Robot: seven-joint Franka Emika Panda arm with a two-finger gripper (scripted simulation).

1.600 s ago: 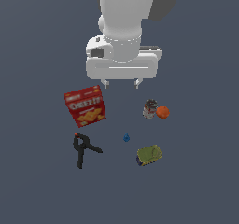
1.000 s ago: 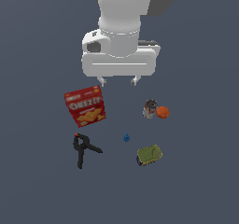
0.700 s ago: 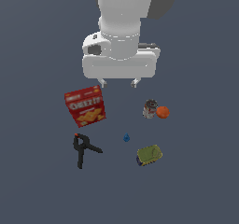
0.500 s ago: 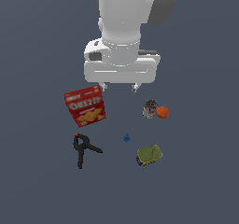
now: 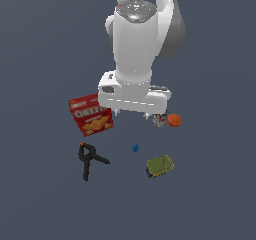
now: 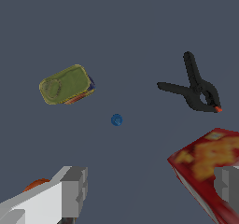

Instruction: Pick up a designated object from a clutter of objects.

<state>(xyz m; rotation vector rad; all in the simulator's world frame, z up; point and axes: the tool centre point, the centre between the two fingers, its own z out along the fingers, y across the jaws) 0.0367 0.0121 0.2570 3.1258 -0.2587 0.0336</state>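
Note:
The tiny bright-blue piece (image 5: 135,147) lies on the grey floor between the black clamp (image 5: 89,159) and the yellow-green tin (image 5: 159,166). My gripper (image 5: 131,115) hangs open and empty above the floor, a little behind the blue piece in the exterior view. In the wrist view the blue piece (image 6: 116,120) lies ahead of the open gripper (image 6: 151,188), clear of both fingers (image 6: 74,190). The red Cheez-It box (image 5: 91,115) lies at the exterior view's left. The orange ball (image 5: 174,120) and small dark can (image 5: 160,120) sit at its right, the can partly hidden by my hand.
In the wrist view the tin (image 6: 66,84) and the clamp (image 6: 196,90) lie on either side of the blue piece with gaps between. The box (image 6: 205,164) sits close to one finger, and the orange ball (image 6: 35,185) peeks out behind the other.
My gripper has come down and moved closer to the blue piece, still open. The objects have not moved.

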